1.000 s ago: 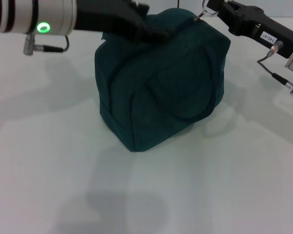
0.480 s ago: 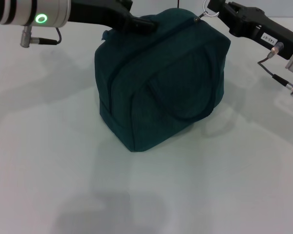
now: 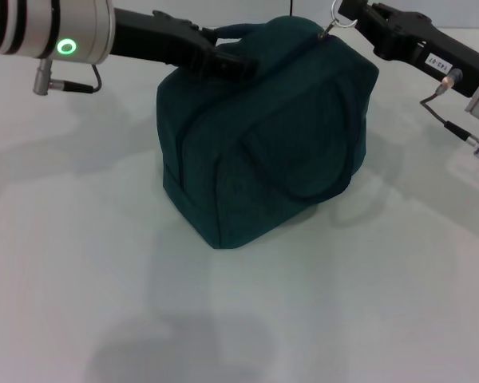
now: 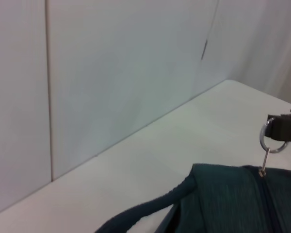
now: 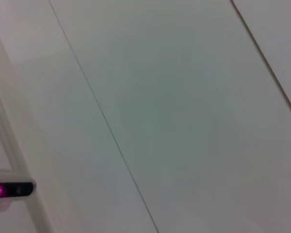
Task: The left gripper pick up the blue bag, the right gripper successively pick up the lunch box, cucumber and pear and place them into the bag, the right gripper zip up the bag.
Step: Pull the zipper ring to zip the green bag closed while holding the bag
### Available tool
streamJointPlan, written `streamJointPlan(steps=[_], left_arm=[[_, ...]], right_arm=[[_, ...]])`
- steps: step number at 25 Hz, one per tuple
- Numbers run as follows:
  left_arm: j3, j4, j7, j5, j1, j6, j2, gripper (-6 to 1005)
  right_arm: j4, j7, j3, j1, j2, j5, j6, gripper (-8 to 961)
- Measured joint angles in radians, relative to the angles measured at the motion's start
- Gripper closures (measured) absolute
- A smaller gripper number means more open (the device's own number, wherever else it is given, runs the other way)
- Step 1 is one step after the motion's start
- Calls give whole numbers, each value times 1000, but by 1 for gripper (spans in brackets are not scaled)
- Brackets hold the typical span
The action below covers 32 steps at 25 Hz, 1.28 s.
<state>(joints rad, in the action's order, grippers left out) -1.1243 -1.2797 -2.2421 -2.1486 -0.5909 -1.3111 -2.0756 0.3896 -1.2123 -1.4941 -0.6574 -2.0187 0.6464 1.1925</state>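
1. My left gripper (image 3: 227, 60), a black two-fingered claw on a black arm with a silver wrist, sits at the top left corner of the large dark teal fabric bag (image 3: 263, 136). It is at the loop handle (image 4: 145, 211), but I cannot tell whether its fingers are clamped on the handle or only lying against it.

2. My right gripper (image 3: 347, 12), the matching black claw on the arm with the small white label, is at the bag's top right corner. Its fingertips are pinched together on the silver ring zipper pull (image 4: 271, 141), which stands up from the end of the zipper.

3. The bag rests on the white table (image 3: 80, 263), upright and bulging. Its zipper line looks closed along the top, right up to the ring.

4. I can see no lunch box, cucumber or pear outside the bag. I judge them to be packed inside, though the fabric hides the contents.

5. By my reckoning the zipping is at its end or nearly so. What comes next is to take hold of the bag with my left gripper while my right keeps hold of the ring.
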Motion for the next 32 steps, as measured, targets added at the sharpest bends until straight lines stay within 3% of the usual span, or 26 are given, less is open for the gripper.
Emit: streamJointPlan(steps=[11, 25, 32], left_arm=[[8, 21, 10, 21, 9, -5, 0, 188], [11, 34, 12, 34, 15, -10, -3, 760], [41, 31, 94, 130, 34, -81, -3, 793]], right_arm=[[0, -2, 0, 2, 0, 1, 5, 838], [0, -8, 0, 21, -2, -7, 23, 835], [-4, -36, 0, 53, -3, -44, 36, 834]])
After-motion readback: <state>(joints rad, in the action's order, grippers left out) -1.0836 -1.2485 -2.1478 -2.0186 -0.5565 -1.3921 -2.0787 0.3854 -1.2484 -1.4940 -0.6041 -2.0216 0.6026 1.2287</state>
